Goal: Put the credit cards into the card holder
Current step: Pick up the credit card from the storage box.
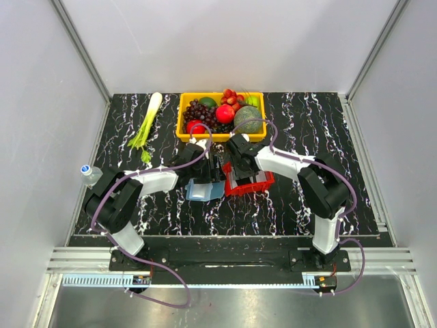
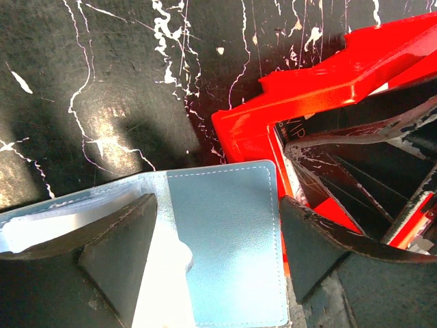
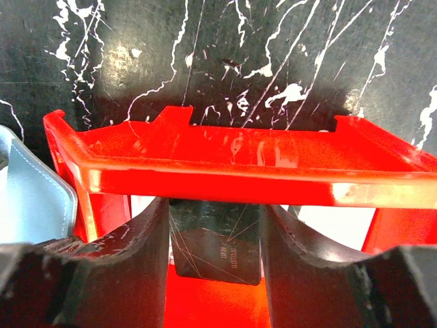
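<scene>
The blue card holder [image 1: 203, 190] lies open on the black table, left of the red tray [image 1: 249, 184]. My left gripper [image 2: 218, 239] stands open over the card holder [image 2: 225, 239], one finger on its clear pocket and the other at its right edge. My right gripper [image 3: 215, 239] reaches down inside the tray [image 3: 239, 171]. Its fingers are closed against both edges of a dark credit card [image 3: 217, 256], which is tilted off the tray floor. Pale cards [image 3: 328, 225] show behind the fingers. A corner of the card holder [image 3: 31, 198] shows at the left.
A yellow bin [image 1: 181, 116] of fruit stands just behind both grippers. A leek [image 1: 147, 126] lies at the back left, and a small bottle [image 1: 89, 174] sits at the table's left edge. The tray's corner [image 2: 235, 130] nearly touches the card holder.
</scene>
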Tool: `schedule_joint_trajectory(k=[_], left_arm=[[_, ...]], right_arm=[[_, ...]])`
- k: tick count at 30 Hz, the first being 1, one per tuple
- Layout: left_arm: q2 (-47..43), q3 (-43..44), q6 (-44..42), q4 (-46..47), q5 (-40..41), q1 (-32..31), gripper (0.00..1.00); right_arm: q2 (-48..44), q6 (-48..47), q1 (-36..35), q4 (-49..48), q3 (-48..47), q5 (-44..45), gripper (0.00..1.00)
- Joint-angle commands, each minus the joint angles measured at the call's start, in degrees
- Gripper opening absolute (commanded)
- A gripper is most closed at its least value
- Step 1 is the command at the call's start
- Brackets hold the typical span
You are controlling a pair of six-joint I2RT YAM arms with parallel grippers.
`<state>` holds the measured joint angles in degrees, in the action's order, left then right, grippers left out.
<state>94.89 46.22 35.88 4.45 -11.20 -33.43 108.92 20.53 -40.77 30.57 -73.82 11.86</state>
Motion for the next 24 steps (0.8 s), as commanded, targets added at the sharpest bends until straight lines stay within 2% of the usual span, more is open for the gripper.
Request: schedule_joint_trajectory(k=[1,4,6,7,9,17,23,24], left_arm=[[-0.6,-0.8,-0.2,2.7,-1.2,0.6,0.76],[-0.1,-0.3,-0.2,2.8,-1.5,0.6,0.77],[-0.1,-0.3,-0.2,2.7,-1.6,0.6,0.77],[-0.1,-0.3,-0.3,2.6,-1.6,0.6,0.77],[-0.1,-0.3,-0.3,2.4,-1.5,0.7,0.77],[-0.4,-0.5,-0.1,2.5,-1.5,0.8,0.77],[0.1,0.0,-0.2,2.3,-1.7,0.9,0.77],[0.1,0.1,-0.3,2.3,-1.6,0.9,0.77]], right_arm=[[2.5,1.7,-0.7,2.0,2.8,-0.9,0.47],[2.1,1.4,-0.6,2.0,2.4,-0.3,0.31],[1.6,1.4,-0.7,2.3,2.0,0.7,0.13],[1.4,1.4,-0.6,2.4,1.9,1.2,0.13],[0.4,1.6,-0.6,2.5,1.8,2.4,0.03],[-5.6,-0.3,-0.6,2.4,1.0,-0.3,0.0],[-4.6,-0.9,-0.7,1.1,1.2,-5.0,0.0],[-4.5,-0.2,-0.5,1.0,1.5,-4.7,0.04]])
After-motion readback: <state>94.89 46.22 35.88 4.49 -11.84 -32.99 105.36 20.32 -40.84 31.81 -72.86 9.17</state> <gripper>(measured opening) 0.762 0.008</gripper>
